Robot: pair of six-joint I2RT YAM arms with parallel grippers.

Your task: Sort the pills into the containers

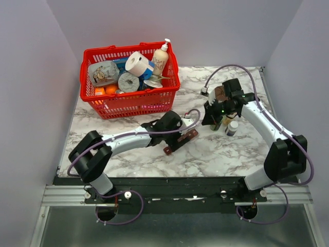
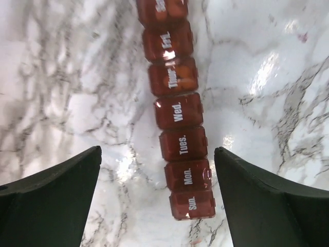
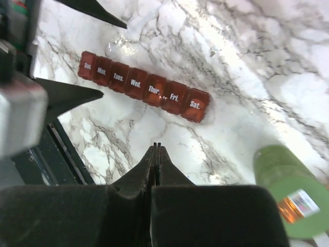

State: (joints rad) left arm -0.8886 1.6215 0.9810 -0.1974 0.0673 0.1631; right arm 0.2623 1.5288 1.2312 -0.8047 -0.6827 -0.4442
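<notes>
**Left jaws spread over the pill strip; sorting judged far from finished**

Black fingers [image 2: 56,195] of the left gripper [image 2: 157,149] are seen spread wide with nothing clamped. The containers [image 2: 180,128] lie flat on the table between them and are touched by neither. Seven lids, marked Sun. to Sat., appear to be shut. Orange shapes are glimpsed through the Thur. compartment [image 2: 175,80]; whether the others are filled cannot be told. The right gripper [image 3: 157,149] is pressed together on nothing and is held above the table near the strip's Sat. end. Beside it a green-topped bottle [image 3: 288,198] is left standing capped. No loose pills are seen, so most of the sorting is judged to remain.

A glossy white marble-patterned table [image 1: 216,154] with grey veining is enclosed by plain pale walls [image 1: 31,77]. A red basket [image 1: 128,100] of groceries is set at its far left.
</notes>
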